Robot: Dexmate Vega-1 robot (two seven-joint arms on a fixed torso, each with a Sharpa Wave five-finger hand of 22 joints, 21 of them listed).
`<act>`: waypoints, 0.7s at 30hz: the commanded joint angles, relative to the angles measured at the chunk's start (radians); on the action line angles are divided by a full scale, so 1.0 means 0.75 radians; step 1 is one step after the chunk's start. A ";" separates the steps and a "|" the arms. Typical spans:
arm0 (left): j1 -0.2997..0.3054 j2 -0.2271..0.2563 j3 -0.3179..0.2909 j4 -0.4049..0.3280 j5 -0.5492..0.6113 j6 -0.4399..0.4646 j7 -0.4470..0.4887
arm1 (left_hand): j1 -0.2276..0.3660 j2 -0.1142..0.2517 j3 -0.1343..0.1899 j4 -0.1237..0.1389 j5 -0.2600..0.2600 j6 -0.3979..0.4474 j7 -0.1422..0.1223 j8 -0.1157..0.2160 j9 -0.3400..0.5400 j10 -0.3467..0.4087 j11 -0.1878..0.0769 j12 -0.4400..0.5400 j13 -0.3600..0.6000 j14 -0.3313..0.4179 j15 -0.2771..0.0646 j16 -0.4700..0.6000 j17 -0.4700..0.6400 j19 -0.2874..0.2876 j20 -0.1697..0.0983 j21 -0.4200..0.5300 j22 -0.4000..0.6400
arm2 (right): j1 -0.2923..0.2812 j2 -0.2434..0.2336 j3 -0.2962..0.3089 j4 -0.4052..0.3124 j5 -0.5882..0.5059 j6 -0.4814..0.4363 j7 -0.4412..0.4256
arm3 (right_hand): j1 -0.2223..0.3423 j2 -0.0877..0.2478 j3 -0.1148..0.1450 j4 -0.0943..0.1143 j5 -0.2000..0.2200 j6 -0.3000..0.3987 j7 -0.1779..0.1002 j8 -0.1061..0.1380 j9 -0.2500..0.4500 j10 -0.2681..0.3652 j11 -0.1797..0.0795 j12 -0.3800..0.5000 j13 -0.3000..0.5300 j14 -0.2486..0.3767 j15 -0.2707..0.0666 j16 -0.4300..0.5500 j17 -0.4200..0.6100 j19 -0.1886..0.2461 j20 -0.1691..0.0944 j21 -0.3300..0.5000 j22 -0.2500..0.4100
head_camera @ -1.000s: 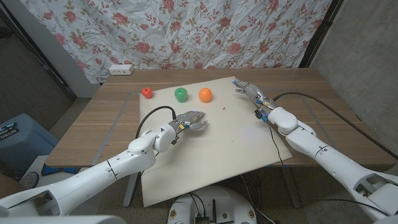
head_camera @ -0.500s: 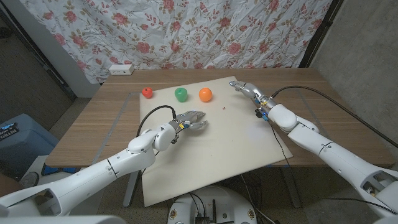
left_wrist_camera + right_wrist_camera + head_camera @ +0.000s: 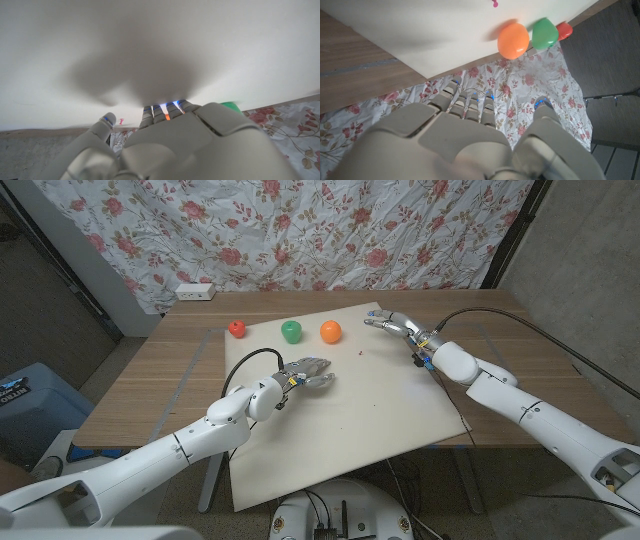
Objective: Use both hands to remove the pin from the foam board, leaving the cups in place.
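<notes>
The fingers (image 3: 318, 366) of the left hand (image 3: 303, 374) are lying spread and slightly curled just above the white foam board (image 3: 340, 440), holding nothing; that hand is hovering near the middle of the board, a little toward its left edge. The right hand (image 3: 398, 326) is reaching over the board's far right corner with its fingers (image 3: 375, 321) loosely apart and pointing toward the tabletop's (image 3: 150, 390) left side, and nothing is showing between them. In the right wrist view the same fingers (image 3: 470, 102) are showing slightly parted against the flowered curtain (image 3: 530, 105).

The pin (image 3: 361, 352), small and red, is standing in the foam board near its far edge, between the orange cup and the right hand, apart from both hands. In the right wrist view it is showing as a pink pin (image 3: 495, 4) in the board's white surface, close to the orange cup (image 3: 513, 40).

Three cups are sitting upside down in a row along the far edge: the red cup (image 3: 236, 329) just inside the board's far left corner, the green cup (image 3: 291, 331) and the orange cup (image 3: 330, 331) also on the board. A white power strip (image 3: 195, 291) is lying at the tabletop's far left corner.
</notes>
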 commanded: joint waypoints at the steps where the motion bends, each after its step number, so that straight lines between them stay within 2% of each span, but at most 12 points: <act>1: -0.010 0.001 0.007 0.002 0.007 0.010 -0.021 | -0.011 0.174 -0.005 0.000 0.000 0.010 -0.015 0.007 0.006 0.000 -0.006 0.010 0.004 0.006 -0.085 0.006 0.003 0.001 -0.090 0.007 0.006 | 0.022 -0.047 -0.033 -0.080 -0.138 -0.091 0.028 | 0.063 -0.005 0.021 -0.033 -0.005 -0.006 -0.004 0.014 0.009 -0.028 0.008 0.002 0.003 -0.030 0.009 0.002 0.001 -0.032 0.034 -0.006 0.004; 7: -0.014 0.007 0.007 0.002 0.010 0.000 -0.023 | -0.010 0.174 -0.007 0.000 0.000 0.013 -0.018 0.008 0.006 -0.001 -0.005 0.009 0.005 0.004 -0.086 0.005 0.003 0.001 -0.092 0.007 0.005 | 0.035 -0.062 -0.048 -0.123 -0.181 -0.146 0.068 | 0.112 -0.016 0.036 -0.040 -0.007 -0.012 -0.010 0.017 0.011 -0.066 0.011 -0.001 0.004 -0.076 0.026 -0.001 -0.002 -0.107 0.056 -0.014 0.005; 8: -0.016 0.008 0.008 0.002 0.011 -0.001 -0.027 | -0.010 0.174 -0.008 0.000 0.000 0.013 -0.019 0.008 0.006 -0.001 -0.006 0.010 0.005 0.004 -0.086 0.005 0.003 0.001 -0.092 0.007 0.005 | 0.049 -0.075 -0.075 -0.154 -0.262 -0.223 0.086 | 0.124 -0.019 0.040 -0.040 -0.006 -0.014 -0.009 0.017 0.012 -0.078 0.015 -0.002 0.004 -0.090 0.038 -0.003 -0.002 -0.117 0.062 -0.012 0.005; 10: -0.018 0.009 0.010 0.002 0.019 0.000 -0.029 | -0.010 0.174 -0.008 -0.001 0.001 0.014 -0.019 0.008 0.006 -0.001 -0.005 0.009 0.005 0.004 -0.086 0.005 0.003 0.000 -0.093 0.007 0.005 | 0.057 -0.071 -0.078 -0.150 -0.262 -0.215 0.094 | 0.138 -0.024 0.045 -0.042 -0.004 -0.018 -0.010 0.017 0.013 -0.086 0.019 0.000 0.005 -0.102 0.054 -0.002 -0.003 -0.129 0.074 -0.009 0.005; 16: -0.019 0.010 0.009 -0.002 0.024 0.007 -0.040 | -0.009 0.174 -0.009 -0.001 0.001 0.015 -0.022 0.008 0.006 0.000 -0.006 0.010 0.005 0.003 -0.086 0.005 0.003 -0.001 -0.094 0.006 0.005 | 0.078 -0.080 -0.104 -0.195 -0.333 -0.289 0.136 | 0.169 -0.033 0.056 -0.044 0.002 -0.019 -0.011 0.021 0.015 -0.111 0.027 -0.001 0.005 -0.115 0.084 0.002 -0.003 -0.141 0.092 -0.004 0.006; 21: -0.019 0.011 0.008 0.001 0.023 -0.003 -0.038 | -0.009 0.175 -0.010 -0.002 0.001 0.017 -0.021 0.008 0.006 0.000 -0.006 0.010 0.005 0.002 -0.085 0.004 0.002 -0.001 -0.095 0.006 0.005 | 0.087 -0.088 -0.116 -0.239 -0.373 -0.353 0.174 | 0.185 -0.055 0.057 -0.040 0.007 0.004 -0.018 0.033 0.018 -0.125 0.038 0.003 0.006 -0.126 0.110 0.008 0.000 -0.146 0.127 0.001 0.006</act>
